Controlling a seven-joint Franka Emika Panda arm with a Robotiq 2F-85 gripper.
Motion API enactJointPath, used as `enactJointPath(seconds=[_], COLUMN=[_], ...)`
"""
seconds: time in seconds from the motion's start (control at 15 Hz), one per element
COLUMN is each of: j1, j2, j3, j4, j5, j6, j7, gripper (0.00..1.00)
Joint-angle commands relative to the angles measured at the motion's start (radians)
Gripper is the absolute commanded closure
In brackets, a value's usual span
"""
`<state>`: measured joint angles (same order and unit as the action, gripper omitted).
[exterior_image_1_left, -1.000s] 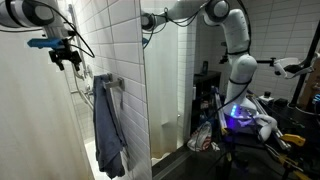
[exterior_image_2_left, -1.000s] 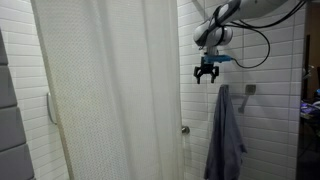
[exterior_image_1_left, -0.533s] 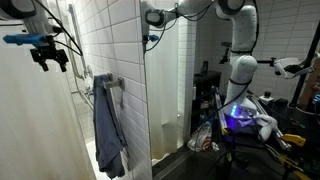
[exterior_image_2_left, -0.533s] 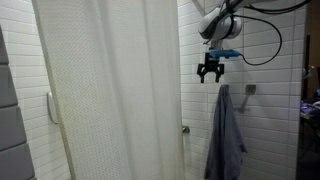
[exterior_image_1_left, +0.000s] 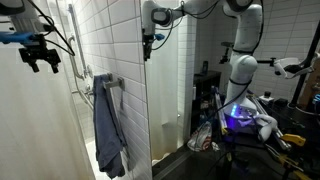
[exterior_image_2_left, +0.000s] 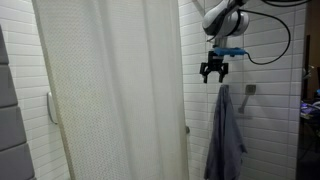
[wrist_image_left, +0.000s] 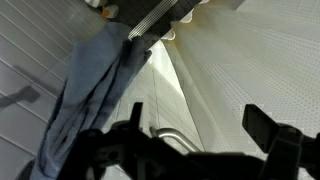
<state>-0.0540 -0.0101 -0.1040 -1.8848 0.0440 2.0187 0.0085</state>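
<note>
My gripper (exterior_image_1_left: 42, 60) hangs open and empty in the air inside a tiled shower stall; it also shows in an exterior view (exterior_image_2_left: 213, 72), and in the wrist view (wrist_image_left: 200, 135) with its fingers wide apart. A blue-grey towel (exterior_image_1_left: 108, 128) hangs from a wall hook just below and beside the gripper, seen in both exterior views (exterior_image_2_left: 226, 138) and in the wrist view (wrist_image_left: 85, 90). A white shower curtain (exterior_image_2_left: 110, 90) hangs close to the gripper and fills much of the wrist view (wrist_image_left: 250, 60). The gripper touches nothing.
White tiled walls (exterior_image_1_left: 110, 40) enclose the stall. A chrome grab bar (wrist_image_left: 165, 135) is on the wall below the gripper. A chrome handle (exterior_image_2_left: 47, 108) is on the outer tiled wall. The arm's base (exterior_image_1_left: 240, 70) stands outside among cluttered gear (exterior_image_1_left: 245, 120).
My gripper has moved away from the towel hook. It stays open and empty.
</note>
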Motion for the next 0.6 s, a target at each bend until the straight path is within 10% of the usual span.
enactJointPath(seconds=[0.0, 0.53], j1=[-0.009, 0.004], j2=[0.001, -0.012], j3=[0.009, 0.027], j4=[0.002, -0.036], j5=[0.0, -0.011], j6=[-0.002, 0.04], j7=[-0.001, 0.048], gripper=[0.0, 0.0])
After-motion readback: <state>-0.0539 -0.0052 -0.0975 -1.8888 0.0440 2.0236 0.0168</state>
